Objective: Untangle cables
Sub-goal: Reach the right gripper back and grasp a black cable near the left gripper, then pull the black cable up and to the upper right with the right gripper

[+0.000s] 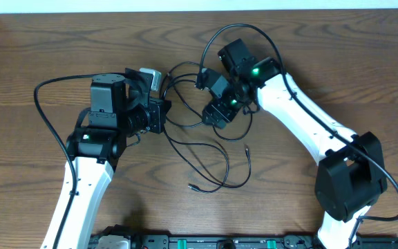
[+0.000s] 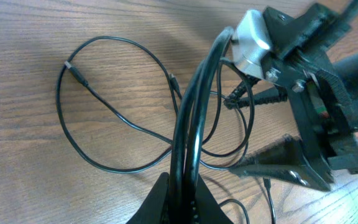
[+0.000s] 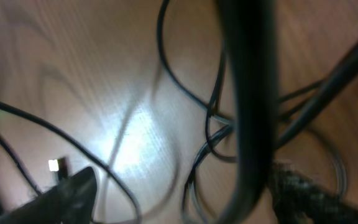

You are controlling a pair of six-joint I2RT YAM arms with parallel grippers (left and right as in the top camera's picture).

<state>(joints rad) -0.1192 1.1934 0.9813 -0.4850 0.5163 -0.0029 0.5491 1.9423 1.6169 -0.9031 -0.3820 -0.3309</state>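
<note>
Several thin black cables [image 1: 197, 142] lie tangled on the wooden table between my two arms, with loose plug ends near the front. No white cord shows. My left gripper [image 1: 163, 111] is shut on two black strands [image 2: 191, 112] that run up and bend back down in a loop. My right gripper [image 1: 214, 114] is open just right of the tangle. In the left wrist view its fingers [image 2: 244, 134] straddle thin cable loops. In the blurred right wrist view, a dark strand [image 3: 247, 118] passes between its spread fingers [image 3: 182, 186].
A wide cable loop [image 2: 104, 106] lies on the bare wood [image 2: 36, 155]. Plug ends rest at the front [image 1: 193, 186] and middle [image 1: 246, 147]. The right arm's own thick lead [image 1: 254, 31] arcs over its wrist. The table's far edge [image 1: 199, 10] is close behind.
</note>
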